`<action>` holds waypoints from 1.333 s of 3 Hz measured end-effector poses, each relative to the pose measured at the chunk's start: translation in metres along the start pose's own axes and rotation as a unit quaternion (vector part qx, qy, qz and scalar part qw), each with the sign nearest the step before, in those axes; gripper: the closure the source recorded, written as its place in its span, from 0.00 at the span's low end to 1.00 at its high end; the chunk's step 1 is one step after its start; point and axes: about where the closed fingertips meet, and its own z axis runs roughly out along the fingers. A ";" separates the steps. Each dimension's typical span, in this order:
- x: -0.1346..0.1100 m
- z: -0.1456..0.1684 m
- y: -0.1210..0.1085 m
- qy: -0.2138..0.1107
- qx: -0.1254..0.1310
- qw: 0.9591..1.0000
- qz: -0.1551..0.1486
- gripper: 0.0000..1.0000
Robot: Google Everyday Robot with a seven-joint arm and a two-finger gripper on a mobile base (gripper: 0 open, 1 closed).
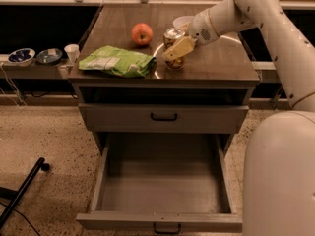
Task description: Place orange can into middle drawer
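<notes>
- The tan two-finger gripper [177, 50] sits against the small orange-brown aluminium can [172, 36] on the dark wooden tabletop [216, 58] — whether it has clamped, I cannot tell.
- Step in hand: the grasp.
- Next, likely: a firm hold, a lift, then down to the open grey middle drawer [162, 191] — well below the gripper.

No readable text, green bag [117, 61] print illegible, orange can [173, 34] likewise (gripper [178, 49] at the can)
</notes>
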 end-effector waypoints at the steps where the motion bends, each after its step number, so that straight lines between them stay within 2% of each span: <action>1: -0.020 -0.010 0.035 -0.033 -0.047 0.997 -0.055 0.61; 2: -0.027 -0.060 0.099 -0.080 -0.071 0.984 -0.142 0.92; 3: -0.022 -0.115 0.142 -0.063 -0.019 0.986 -0.154 1.00; 4: 0.032 -0.112 0.155 -0.074 -0.026 0.991 -0.110 1.00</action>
